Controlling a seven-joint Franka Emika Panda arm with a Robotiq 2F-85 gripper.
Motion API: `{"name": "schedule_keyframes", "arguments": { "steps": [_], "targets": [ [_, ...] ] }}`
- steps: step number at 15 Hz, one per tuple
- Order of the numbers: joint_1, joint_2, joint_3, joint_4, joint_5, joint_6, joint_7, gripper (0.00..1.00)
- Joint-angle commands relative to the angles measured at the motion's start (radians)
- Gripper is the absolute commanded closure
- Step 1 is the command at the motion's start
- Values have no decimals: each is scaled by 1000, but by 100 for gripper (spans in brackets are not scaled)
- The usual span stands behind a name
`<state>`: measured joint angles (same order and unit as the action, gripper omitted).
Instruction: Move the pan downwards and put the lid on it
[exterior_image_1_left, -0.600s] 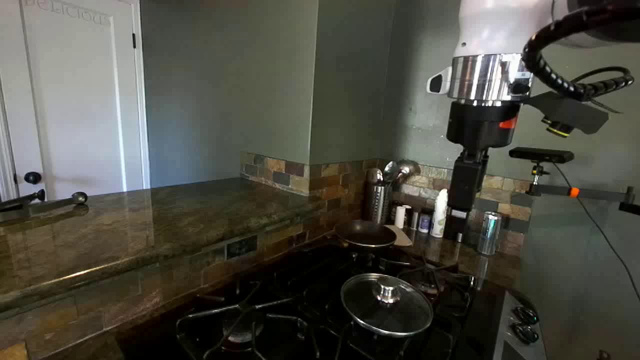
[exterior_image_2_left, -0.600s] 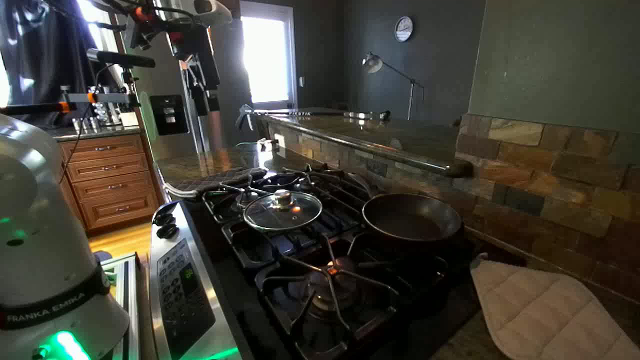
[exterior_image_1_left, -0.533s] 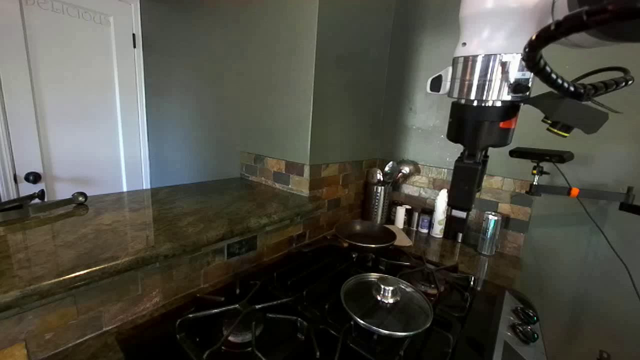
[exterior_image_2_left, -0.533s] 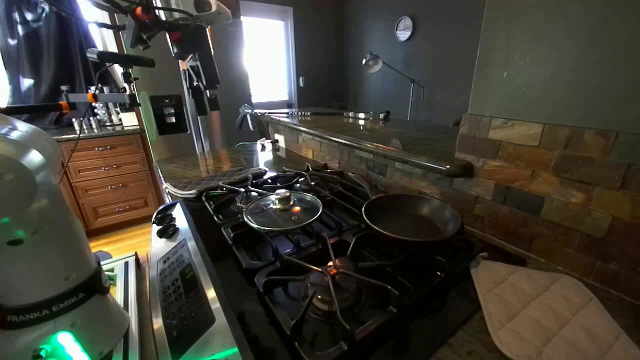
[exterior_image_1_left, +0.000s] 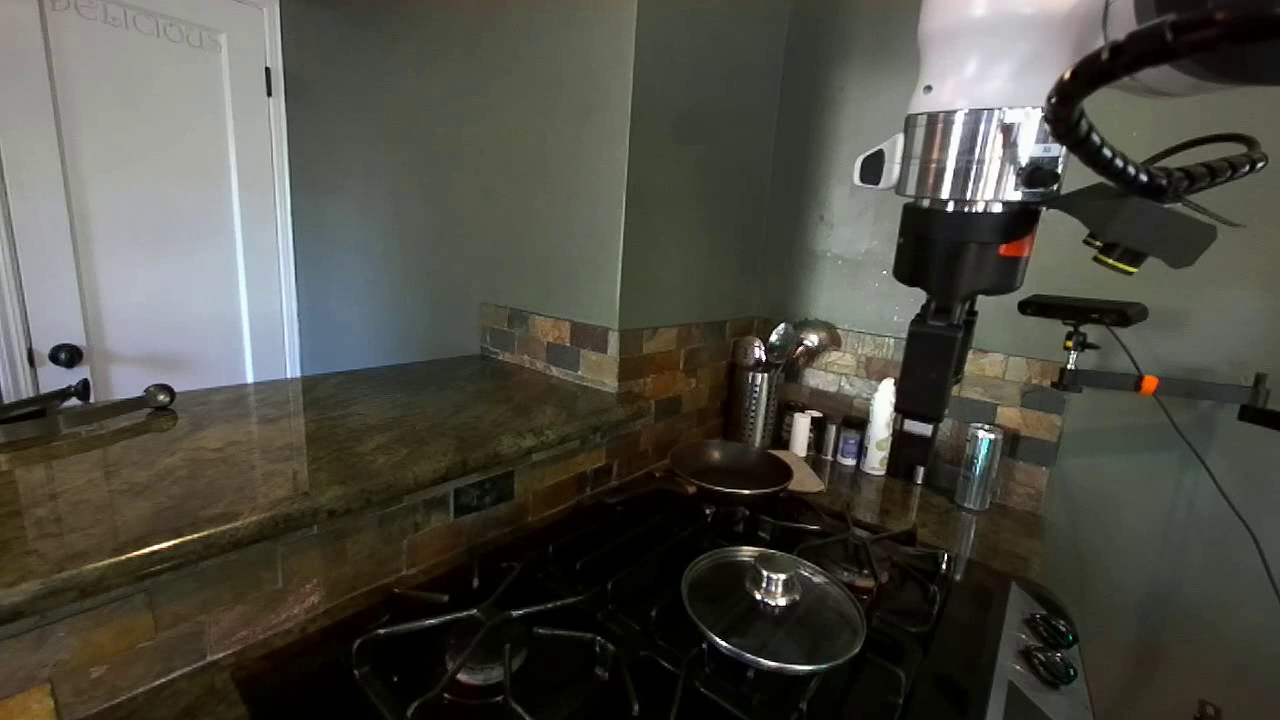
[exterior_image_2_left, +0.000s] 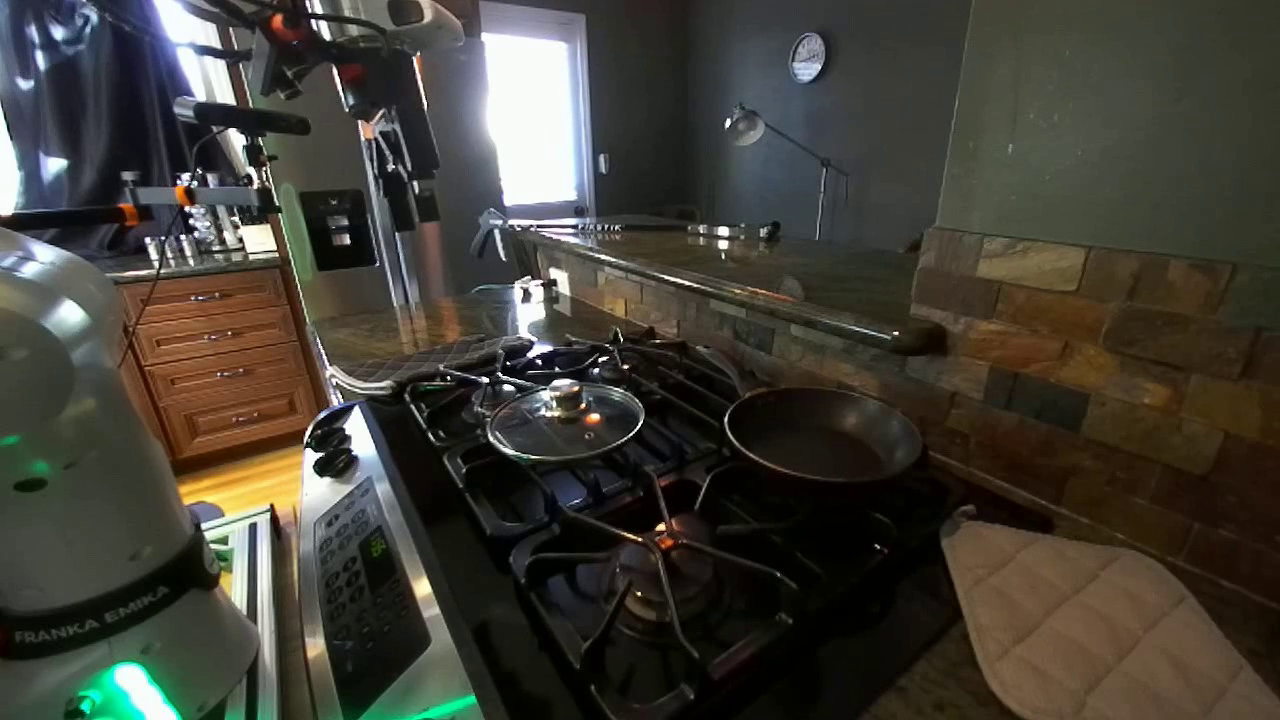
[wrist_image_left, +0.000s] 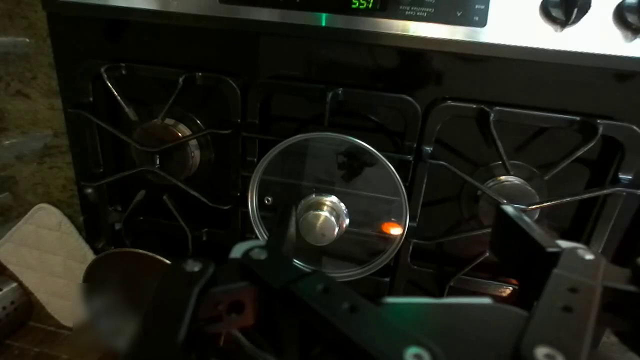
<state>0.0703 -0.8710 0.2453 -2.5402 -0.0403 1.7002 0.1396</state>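
one black two-fingered gripper (wrist_image_left: 400, 227), one domed clear-glass lid (exterior_image_2_left: 565, 425), one shallow round dark pan (exterior_image_2_left: 822, 440)
left to right in an exterior view: the gripper, high up, its fingers spread wide; the lid, at the middle of a black gas stove (exterior_image_2_left: 490, 600); the pan, on the same stove, near a brown stone-tile wall (exterior_image_2_left: 1130, 350); a cream quilted pot holder (exterior_image_2_left: 1100, 620).

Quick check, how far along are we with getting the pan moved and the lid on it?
Done: nothing clearly; the pan sits uncovered beside the tiled wall.
In hand: nothing; the gripper is open and holds nothing.
Left: probably moving the pan, then covering it with the lid, which lies apart from it on the middle grate.
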Motion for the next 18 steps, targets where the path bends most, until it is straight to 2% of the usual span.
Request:
{"name": "schedule_keyframes", "arguments": {
  "steps": [1,5,10,14,17,18],
  "targets": [
    [-45,54,-6,18,-17,23,106,0],
    [-135,145,-50,29,-17,156,223,0],
    [-183,342,-130,96,-13,391,197,0],
    [-202,526,-150,214,-44,437,208,0],
    [-186,621,-172,302,-37,397,187,0],
    [-179,547,-176,230,-37,432,193,0]
  ]
}}
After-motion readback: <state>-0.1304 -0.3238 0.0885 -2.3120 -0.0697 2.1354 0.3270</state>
